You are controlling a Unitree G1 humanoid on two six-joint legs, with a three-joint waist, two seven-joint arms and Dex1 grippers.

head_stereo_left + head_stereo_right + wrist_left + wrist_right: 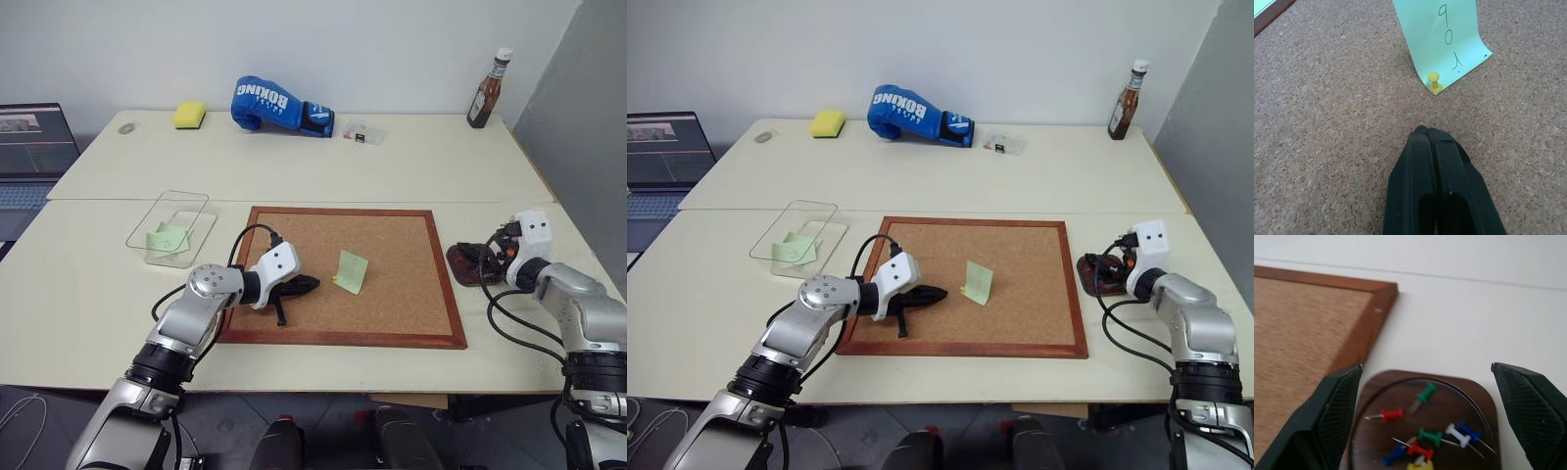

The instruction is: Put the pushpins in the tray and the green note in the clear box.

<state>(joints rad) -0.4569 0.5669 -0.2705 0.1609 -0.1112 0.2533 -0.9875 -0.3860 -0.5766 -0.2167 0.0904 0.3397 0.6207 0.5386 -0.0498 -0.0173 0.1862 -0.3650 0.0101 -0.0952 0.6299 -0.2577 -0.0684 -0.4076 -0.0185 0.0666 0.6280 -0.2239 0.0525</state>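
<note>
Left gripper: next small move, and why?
Probably open the left gripper and ease it forward to the yellow pushpin. It is shut, resting on the corkboard just short of that pin, which still fixes the green note by one corner; the other pins already lie in the tray.

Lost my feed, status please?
Left gripper jaws shut, on corkboard near yellow pin holding green note. Right gripper jaws open over tray, pins inside. Two notes in clear box.
</note>
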